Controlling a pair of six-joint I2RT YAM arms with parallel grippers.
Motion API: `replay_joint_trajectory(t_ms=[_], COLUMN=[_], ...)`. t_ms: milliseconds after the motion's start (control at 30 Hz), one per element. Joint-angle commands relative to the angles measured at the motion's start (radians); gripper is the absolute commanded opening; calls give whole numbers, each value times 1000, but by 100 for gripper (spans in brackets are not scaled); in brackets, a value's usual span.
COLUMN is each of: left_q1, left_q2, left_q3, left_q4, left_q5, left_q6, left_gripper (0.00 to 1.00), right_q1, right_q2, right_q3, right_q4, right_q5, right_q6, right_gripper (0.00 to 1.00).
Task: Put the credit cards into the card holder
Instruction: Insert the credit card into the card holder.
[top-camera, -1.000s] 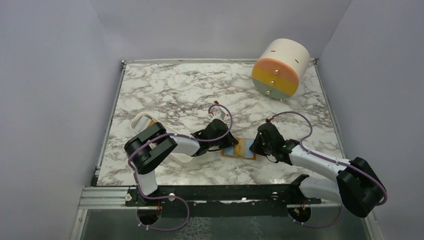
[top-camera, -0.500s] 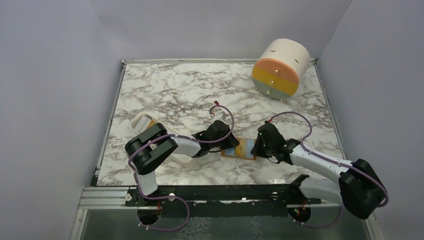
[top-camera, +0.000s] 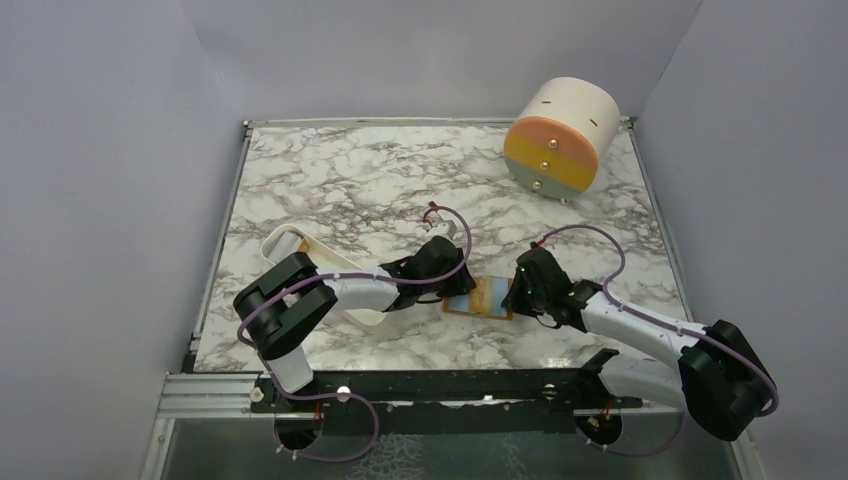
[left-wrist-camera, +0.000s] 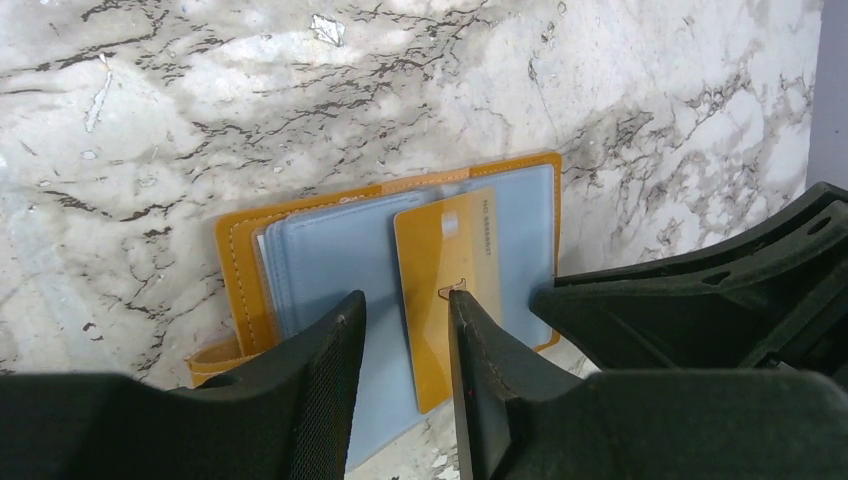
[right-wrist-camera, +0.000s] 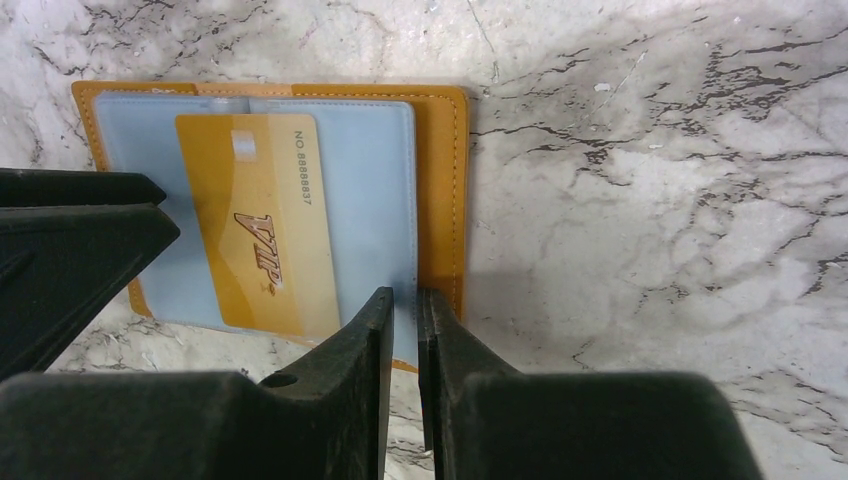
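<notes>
The left claw (left-wrist-camera: 405, 300) has its two fingers (left-wrist-camera: 330, 370) apart, with nothing clamped between them. The near end of the credit card (left-wrist-camera: 445, 270) lies under them. Its long edge shows in the gap, the finger on the right of that view covers part of its near half, and the rest runs on ahead of the fingertips. The card rests on the open card holder (left-wrist-camera: 240, 265), which lies flat on the marble table (left-wrist-camera: 300, 100) beneath and ahead of this claw and spreads to both sides of it. A small orange tab (left-wrist-camera: 212, 360) juts out just beside the finger on the left.

The right claw (right-wrist-camera: 405, 295) has its fingers almost together, with only a thin slit left. The edge of the holder's blue lining shows in that slit, and the orange rim lies just to the right of the fingers. I cannot tell whether the fingers pinch the lining or merely lie over it. From this claw the card lies just to the left and ahead.

The holder is orange-tan with pale stitching along the rim and blue-grey inside. The card is golden-orange, paler along one long edge, with a small light patch near the far end. It bears "VIP" in dark slanted script, and along one long edge "NO." and a row of digits, mostly eights.

Farther off, a white tray (top-camera: 285, 243) sits back behind the left claw beside its arm, and a cream and orange drum (top-camera: 555, 135) stands well beyond the right claw
</notes>
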Motion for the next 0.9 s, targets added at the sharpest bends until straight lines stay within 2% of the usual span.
replay_joint_trajectory(t_ms=[0,233,600,867], left_q1=[-7,-19,-58,-61], left_q2=[-17,54,112,127], left_q3=[-24,-3,62,100], left_q4=[-5,39,47,49], left_q5=[29,84,108,113], left_q6=[6,-7,-14,1], left_gripper=[39,37,18,20], right_q1=[8,8,8,8], right_q2=[-8,7,-1,43], right_q3=[-39,-42,-45,-26], right_q4=[13,37,75,87], right_q5=[-29,-40,-33,-16], right_q6=[20,21,12,-18], right_gripper=[15,15,15,15])
